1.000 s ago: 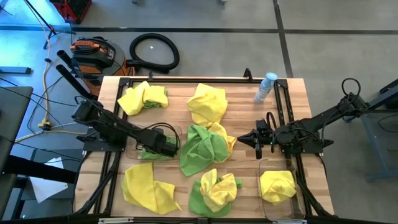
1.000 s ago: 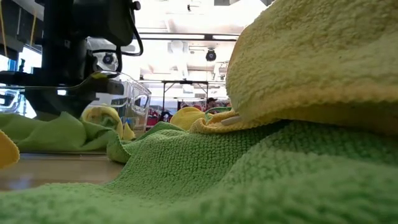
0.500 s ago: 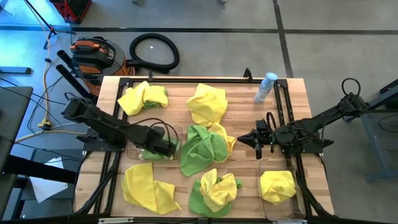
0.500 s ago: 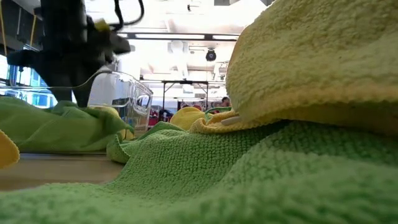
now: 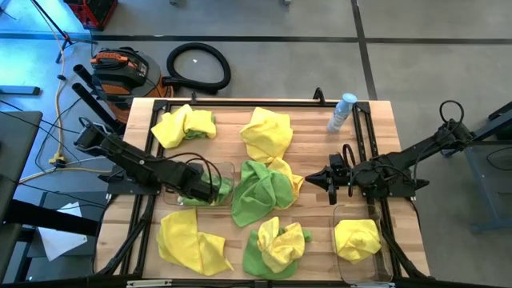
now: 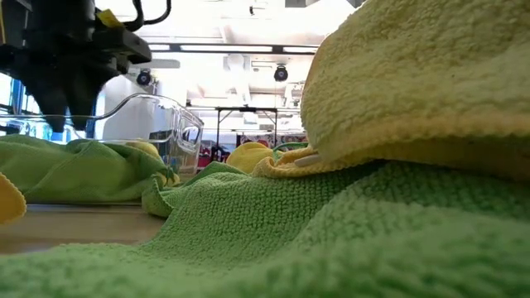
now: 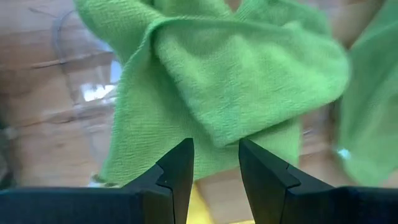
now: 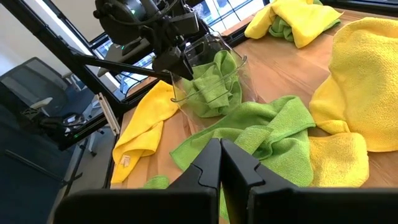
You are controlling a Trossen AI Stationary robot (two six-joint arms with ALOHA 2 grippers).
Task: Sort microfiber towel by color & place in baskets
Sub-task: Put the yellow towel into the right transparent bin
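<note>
The left gripper (image 5: pixel 210 189) stood over the left basket (image 5: pixel 228 170), left of centre in the high view, its fingers parted with nothing between them; the left wrist view showed a green towel (image 7: pixel 236 87) lying loose in the clear bin just beyond the fingertips. The right gripper (image 5: pixel 326 180) hung right of centre, jaws closed on nothing, near the mixed heap, with the right basket (image 5: pixel 342 260) at lower right holding one yellow towel (image 5: pixel 357 238). In my judgement the step in hand was the release of a green cloth into the left basket. Much remained unsorted: a green and yellow heap (image 5: pixel 264 186) at centre, a yellow cloth (image 5: pixel 266 132) above it, a yellow-and-green pair (image 5: pixel 184 124) at upper left, a yellow cloth (image 5: pixel 188 240) at lower left and a mixed bundle (image 5: pixel 276 244) at lower centre. The next move would call for lifting the left arm clear of the bin rim, then taking a single cloth from the heap without dragging its neighbour.
</note>
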